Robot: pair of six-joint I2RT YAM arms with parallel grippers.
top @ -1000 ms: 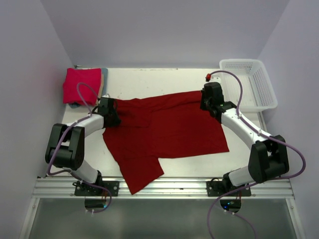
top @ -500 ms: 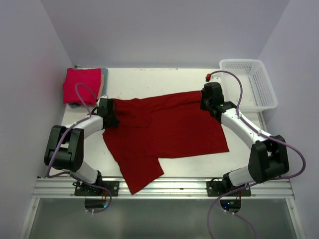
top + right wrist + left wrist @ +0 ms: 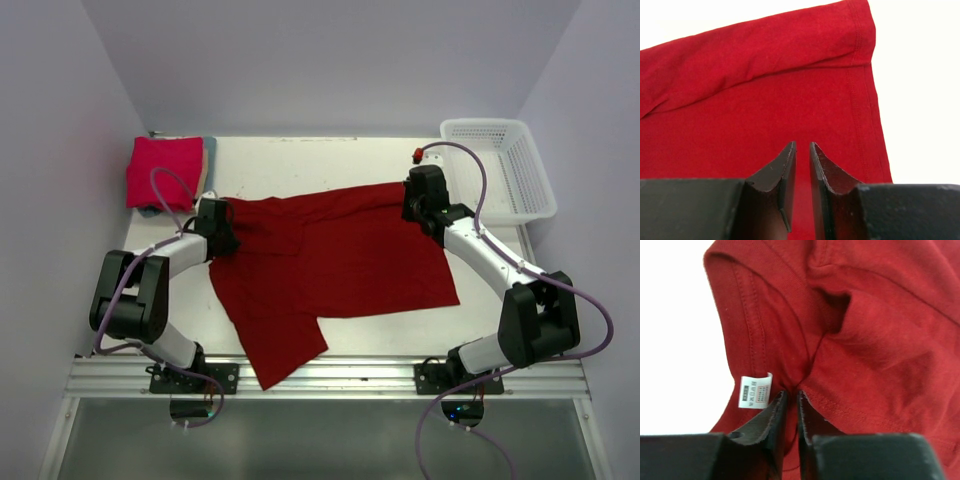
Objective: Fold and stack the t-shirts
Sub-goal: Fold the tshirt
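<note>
A dark crimson t-shirt [image 3: 330, 265] lies spread across the middle of the table, with its collar end to the left and one part hanging toward the near edge. My left gripper [image 3: 222, 228] is shut on its cloth by the collar. In the left wrist view the cloth bunches into the gripper [image 3: 791, 396], beside a white label [image 3: 754, 392]. My right gripper [image 3: 415, 205] is at the shirt's far right corner. Its jaws [image 3: 801, 146] stand a narrow gap apart, above the red cloth [image 3: 765, 90]. A folded pinkish-red t-shirt [image 3: 163, 172] lies on a blue-grey one [image 3: 210, 162] at the far left.
A white mesh basket [image 3: 485, 125] stands at the far right corner. Grey walls close in the table on three sides. A metal rail [image 3: 330, 378] runs along the near edge by the arm bases.
Almost nothing. My left arm has shifted very slightly, and the shirt and my right arm have stayed put.
</note>
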